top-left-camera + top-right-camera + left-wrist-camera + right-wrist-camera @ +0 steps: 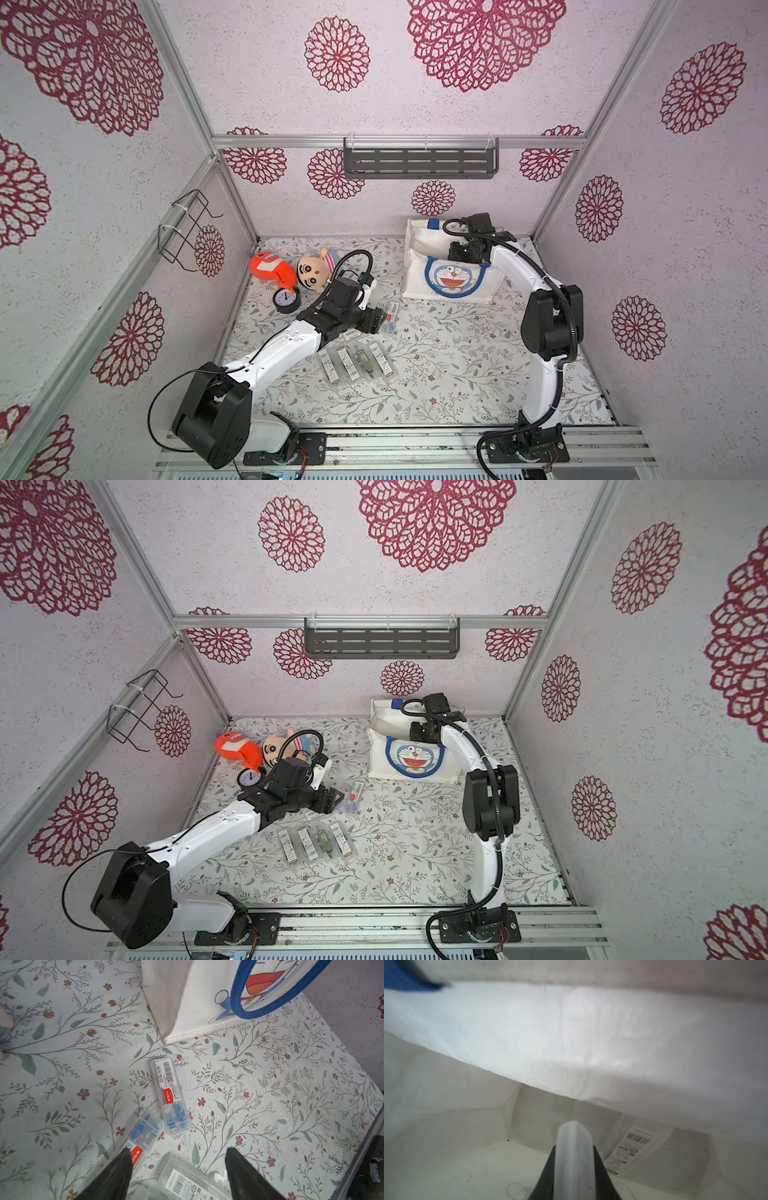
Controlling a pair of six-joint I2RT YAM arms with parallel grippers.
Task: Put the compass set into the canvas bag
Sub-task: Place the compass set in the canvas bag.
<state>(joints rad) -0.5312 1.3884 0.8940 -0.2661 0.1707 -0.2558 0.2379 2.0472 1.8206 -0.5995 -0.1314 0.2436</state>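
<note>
Inside canvas bag (pixel 413 278), near wall (pixel 571 1043), right fingers (pixel 602 1172) clamp compass case (pixel 574 1147); left fingers (pixel 116 1174) apart.

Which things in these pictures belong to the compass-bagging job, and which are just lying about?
Job: bag; cases on the table; held case in right pincer, inside bag.
Lying about: orange plush; doll; clock; shelf.
</note>
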